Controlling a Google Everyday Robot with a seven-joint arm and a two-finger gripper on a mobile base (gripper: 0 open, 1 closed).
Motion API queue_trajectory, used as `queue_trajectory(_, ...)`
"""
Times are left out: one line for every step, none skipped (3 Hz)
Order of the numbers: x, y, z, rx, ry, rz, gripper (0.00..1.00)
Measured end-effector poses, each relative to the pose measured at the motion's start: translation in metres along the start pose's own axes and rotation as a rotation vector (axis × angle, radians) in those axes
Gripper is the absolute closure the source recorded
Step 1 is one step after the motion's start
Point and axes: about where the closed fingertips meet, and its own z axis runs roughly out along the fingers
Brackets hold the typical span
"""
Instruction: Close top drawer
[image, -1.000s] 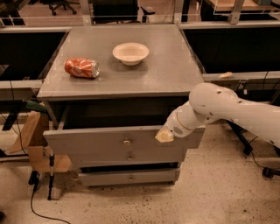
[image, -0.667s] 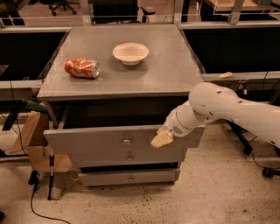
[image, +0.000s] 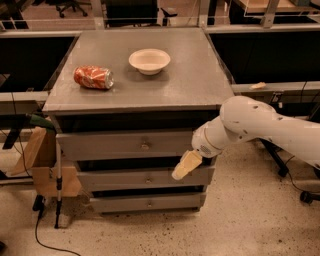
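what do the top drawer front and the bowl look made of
Top drawer: probably grey painted metal or laminate, matte and even; its knob looks metallic. Bowl: off-white, dull, possibly paper or plastic. The gripper hangs by the drawer's lower right edge.

No text, label, brand, number or sign can be read anywhere in the view. The only thing that seems to carry print is the red can, lying on its side on the cabinet top, above and well to the left of the gripper as the camera sees it. Its pale markings are too blurred to make out. The gripper hangs just in front of the lower right end of the top drawer, and shows no legible marking.
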Motion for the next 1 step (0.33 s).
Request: queue_trajectory(0.0138,0.0063,-0.0008,-0.052,-0.004,0.013,0.00)
